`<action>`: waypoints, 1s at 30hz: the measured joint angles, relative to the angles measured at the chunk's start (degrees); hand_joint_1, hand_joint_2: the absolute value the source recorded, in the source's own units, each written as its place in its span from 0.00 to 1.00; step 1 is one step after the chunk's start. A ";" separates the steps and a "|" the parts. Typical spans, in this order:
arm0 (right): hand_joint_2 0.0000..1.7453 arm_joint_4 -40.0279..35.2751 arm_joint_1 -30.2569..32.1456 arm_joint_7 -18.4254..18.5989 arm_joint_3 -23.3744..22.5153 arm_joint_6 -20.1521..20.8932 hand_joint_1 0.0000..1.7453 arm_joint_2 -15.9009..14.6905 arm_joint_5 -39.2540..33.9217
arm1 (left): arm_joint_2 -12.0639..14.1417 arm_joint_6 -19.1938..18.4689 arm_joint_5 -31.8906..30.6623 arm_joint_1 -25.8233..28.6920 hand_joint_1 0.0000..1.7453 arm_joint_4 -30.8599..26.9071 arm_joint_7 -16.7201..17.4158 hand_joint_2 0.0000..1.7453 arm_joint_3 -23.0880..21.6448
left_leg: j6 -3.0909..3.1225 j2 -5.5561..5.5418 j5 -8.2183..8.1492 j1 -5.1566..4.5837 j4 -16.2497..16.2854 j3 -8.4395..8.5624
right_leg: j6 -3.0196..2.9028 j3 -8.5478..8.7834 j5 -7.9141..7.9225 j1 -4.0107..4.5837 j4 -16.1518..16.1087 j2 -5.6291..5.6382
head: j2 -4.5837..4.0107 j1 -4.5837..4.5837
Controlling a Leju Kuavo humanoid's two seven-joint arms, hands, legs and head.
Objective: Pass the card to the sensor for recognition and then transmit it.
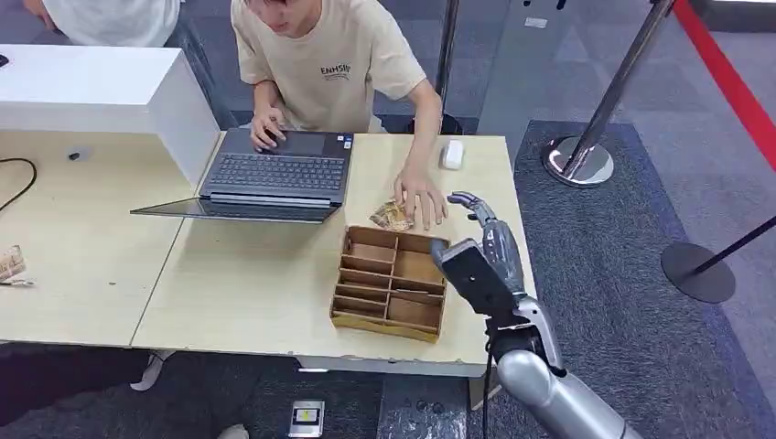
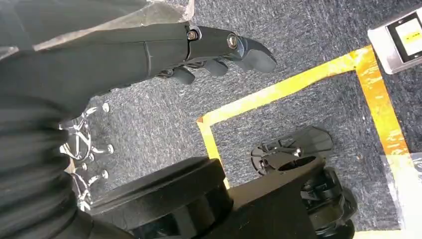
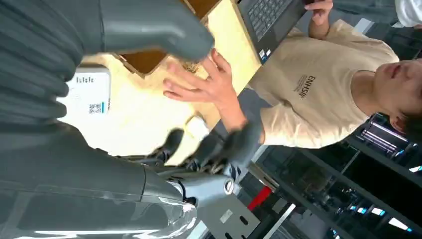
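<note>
The right hand (image 1: 485, 240) is raised above the right end of the counter (image 1: 247, 302), just beside the wooden divided tray (image 1: 392, 283); its fingers (image 3: 234, 144) are spread and hold nothing, so it looks readied to receive or reach for something. The left hand (image 2: 219, 52) hangs beside the robot's body over the carpeted floor, fingers extended and holding nothing. A person in a beige shirt (image 1: 334, 69) leans over the counter, one hand on the laptop (image 1: 274, 174) and the other hand (image 1: 419, 197) curved down at a small patterned item (image 1: 392, 216) lying just behind the tray. I cannot tell whether that item is the card, so its long axis and heading cannot be read. A white device with a code label (image 3: 89, 92) lies on the counter under the right hand; it may be the sensor. Judging by this, the card step is not yet begun.
</note>
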 joint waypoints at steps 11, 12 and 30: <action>1.00 0.15 1.61 0.24 0.08 0.02 0.60 -0.04 3.00 | 0.00 0.02 0.22 -0.01 0.00 0.00 -0.07 1.00 0.02 | 0.00 0.00 -0.01 0.00 0.00 -0.01 | 0.00 -0.01 0.00 0.00 0.00 0.00 | 0.00 0.00; 1.00 0.15 1.78 0.26 0.13 0.00 0.53 -0.04 3.28 | 0.00 0.02 0.35 -0.01 0.00 0.00 -0.07 1.00 0.02 | 0.00 0.00 -0.01 0.00 0.00 -0.01 | 0.00 -0.01 0.00 0.00 0.00 0.00 | 0.00 0.00; 1.00 3.78 5.77 1.29 4.48 -1.88 0.43 1.88 9.16 | -0.02 0.52 0.70 -0.04 0.00 0.00 0.02 1.00 0.02 | 0.00 0.00 0.00 0.00 0.00 -0.02 | -0.01 0.00 -0.02 0.00 0.00 0.00 | 0.00 0.00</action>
